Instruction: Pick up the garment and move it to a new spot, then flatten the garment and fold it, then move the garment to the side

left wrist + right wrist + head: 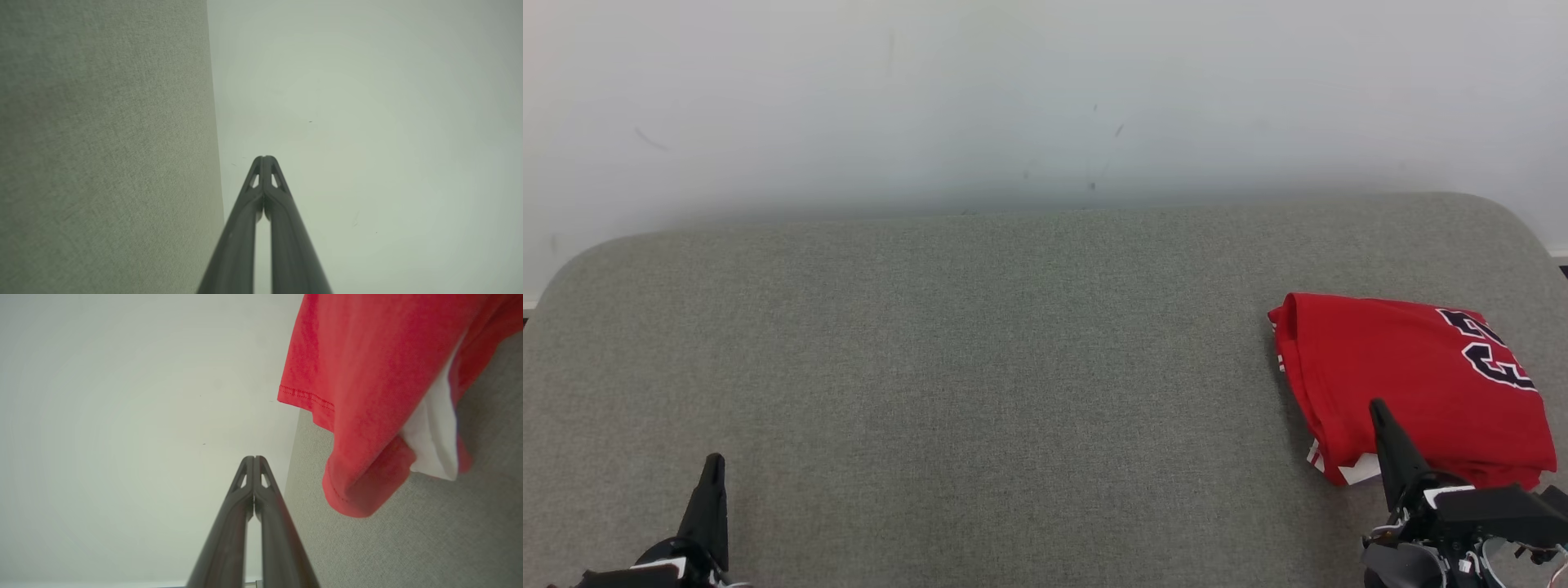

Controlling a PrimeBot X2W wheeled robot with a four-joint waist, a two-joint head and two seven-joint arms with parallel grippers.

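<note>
Head view: the folded red shirt (1413, 384) lies at the right end of the grey pad (1013, 367), with the right gripper (1378, 408) at its near edge and the left gripper (715, 461) well apart. Left wrist view: its fingers are pressed together, empty. Right wrist view: the fingers are likewise closed on nothing beside the shirt's hem (306, 396); a careless sweep might snag it and spoil the fold.

Head camera looks down over the grey fabric surface (1013, 367); both wrist cameras skim it (toward the white wall (1045, 98)).
</note>
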